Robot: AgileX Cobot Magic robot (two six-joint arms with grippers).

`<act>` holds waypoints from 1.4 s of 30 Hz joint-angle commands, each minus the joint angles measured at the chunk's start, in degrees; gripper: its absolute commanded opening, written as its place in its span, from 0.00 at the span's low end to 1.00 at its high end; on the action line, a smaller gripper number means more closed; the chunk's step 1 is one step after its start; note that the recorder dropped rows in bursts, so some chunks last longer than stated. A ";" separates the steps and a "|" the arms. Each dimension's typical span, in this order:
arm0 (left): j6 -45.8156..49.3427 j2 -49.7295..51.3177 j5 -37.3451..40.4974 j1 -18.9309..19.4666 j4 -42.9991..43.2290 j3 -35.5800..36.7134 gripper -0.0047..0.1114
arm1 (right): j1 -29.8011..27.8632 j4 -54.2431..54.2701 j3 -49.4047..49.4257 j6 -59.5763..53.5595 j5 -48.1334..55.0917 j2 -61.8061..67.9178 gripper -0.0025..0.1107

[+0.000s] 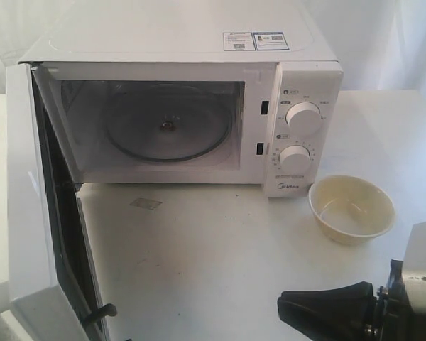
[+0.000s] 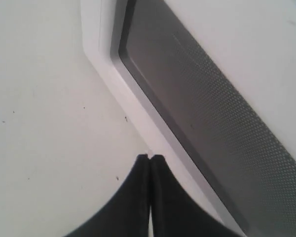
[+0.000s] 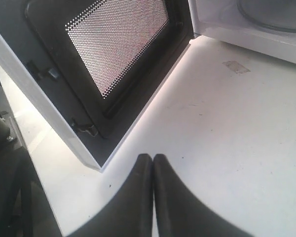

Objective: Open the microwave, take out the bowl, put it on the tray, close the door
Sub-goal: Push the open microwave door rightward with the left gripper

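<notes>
Two claws are in the scene, and each has its fingers pressed tip to tip with nothing held between them. The right claw (image 1: 282,307) sits low at five o'clock in the exterior view. It points toward nine o'clock over the white desk (image 1: 213,270) and is well apart from everything else. The left claw (image 2: 150,158) hangs just beside the outer face of the door (image 1: 28,213), near the edge of its dark meshed window. I cannot tell whether it touches the white frame.

The microwave (image 1: 184,35) stands at twelve o'clock on the desk, with stickers (image 1: 255,40) on its top. Its door is hinged on the left and swung wide open toward seven o'clock, so its inner side faces across the desk. Inside the lit cavity lies the round glass turntable (image 1: 167,128).

The cream bowl (image 1: 351,208) is out of the oven. It stands upright on the desk at four o'clock from the microwave, just beside the front right corner and below the two round knobs (image 1: 303,118). Its glossy inside is plain, with nothing in it. The right claw lies at about seven o'clock from the bowl.

A small pale patch of tape (image 1: 145,204) is stuck to the desk at six o'clock from the cavity.
</notes>
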 commanded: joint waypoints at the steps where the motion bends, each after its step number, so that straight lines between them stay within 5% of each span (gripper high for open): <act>1: 1.95 1.95 0.01 -0.19 -2.97 -0.35 0.04 | 0.21 0.06 0.29 -0.90 0.54 -0.35 0.02; 22: 44.43 6.36 1.82 -0.29 -48.53 -0.35 0.04 | 0.21 0.06 0.29 -0.89 1.67 -0.35 0.02; 27: 51.34 10.12 3.10 -0.42 -53.32 -0.35 0.04 | 0.21 0.06 0.29 -0.89 2.10 -0.35 0.02; 37: 67.14 17.49 2.44 -7.18 -65.86 -1.09 0.04 | 0.21 0.06 -0.80 -0.89 2.09 -0.35 0.02; 42: 67.29 21.18 0.86 -10.84 -66.42 -4.61 0.04 | 0.21 0.06 -1.19 -0.89 2.09 -0.35 0.02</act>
